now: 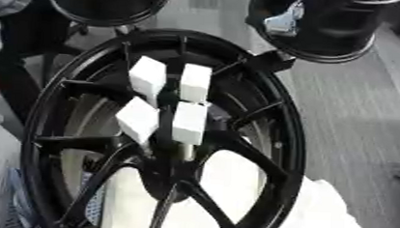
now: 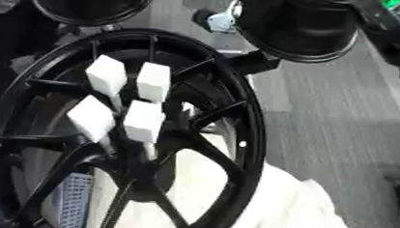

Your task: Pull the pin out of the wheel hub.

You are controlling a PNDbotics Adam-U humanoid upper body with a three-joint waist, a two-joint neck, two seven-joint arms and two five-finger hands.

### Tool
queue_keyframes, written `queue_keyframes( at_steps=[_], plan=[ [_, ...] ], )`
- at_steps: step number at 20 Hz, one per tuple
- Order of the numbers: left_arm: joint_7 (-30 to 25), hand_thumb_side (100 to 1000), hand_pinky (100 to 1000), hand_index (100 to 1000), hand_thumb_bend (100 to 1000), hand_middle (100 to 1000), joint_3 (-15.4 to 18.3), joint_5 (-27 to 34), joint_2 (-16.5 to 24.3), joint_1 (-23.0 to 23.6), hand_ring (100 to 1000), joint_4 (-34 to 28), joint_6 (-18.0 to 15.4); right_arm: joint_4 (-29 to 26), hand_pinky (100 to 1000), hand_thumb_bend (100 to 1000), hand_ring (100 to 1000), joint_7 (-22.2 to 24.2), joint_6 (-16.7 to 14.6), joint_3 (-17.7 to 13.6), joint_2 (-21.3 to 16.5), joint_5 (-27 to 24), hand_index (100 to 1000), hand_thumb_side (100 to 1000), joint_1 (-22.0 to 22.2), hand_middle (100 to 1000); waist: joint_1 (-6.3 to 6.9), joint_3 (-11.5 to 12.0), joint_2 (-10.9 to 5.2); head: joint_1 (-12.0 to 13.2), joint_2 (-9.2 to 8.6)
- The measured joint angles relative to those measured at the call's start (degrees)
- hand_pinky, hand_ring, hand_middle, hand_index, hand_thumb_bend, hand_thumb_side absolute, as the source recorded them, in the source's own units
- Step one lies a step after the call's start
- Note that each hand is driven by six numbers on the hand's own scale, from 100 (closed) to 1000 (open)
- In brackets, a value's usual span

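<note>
A big black spoked wheel (image 1: 292,139) stands tilted and fills the middle of both eye views. Its hub (image 1: 171,170) sits low in the centre. Several pins stick out of the hub towards me, each capped by a white block: upper left (image 1: 147,76), upper right (image 1: 195,83), lower left (image 1: 138,119) and lower right (image 1: 189,123). Their thin stems are mostly hidden behind the blocks. One of my hands shows at the top right in both views, and nothing touches the pins.
White cloth (image 1: 322,213) lies under the wheel at the lower right. Two black round bodies hang at the top, one left (image 1: 106,5), one right (image 1: 325,29) behind my silvery fingertip (image 1: 282,23). Grey floor (image 1: 360,118) lies to the right.
</note>
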Motion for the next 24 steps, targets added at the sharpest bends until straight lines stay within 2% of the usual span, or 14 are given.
queue_keyframes(
  at_steps=[9, 13, 24],
  plan=[
    [-0.5, 544, 821, 936, 805, 866, -0.4, 0.0, 0.0, 0.0, 858, -0.3, 0.4, -3.3, 916, 232, 888, 8.3, -0.3, 1.9, 1.4, -5.3, 879, 430, -1.0, 838, -0.16, 0.3, -0.23, -0.3, 0.13],
    [-0.7, 544, 821, 936, 800, 866, -0.6, 0.0, 0.0, 0.1, 858, -0.5, 0.6, -4.4, 924, 245, 904, 9.1, -0.3, 3.2, 2.2, -6.6, 885, 365, -1.5, 852, -0.20, 0.6, -0.80, -0.8, 0.57],
    [-1.2, 544, 821, 936, 794, 862, -0.9, 0.0, -0.1, 0.1, 857, -0.5, 0.7, -2.6, 924, 254, 908, 8.8, -2.4, 4.8, 5.3, -6.2, 873, 288, -1.5, 853, -0.27, 1.7, -0.84, -2.5, 0.60]
  ],
)
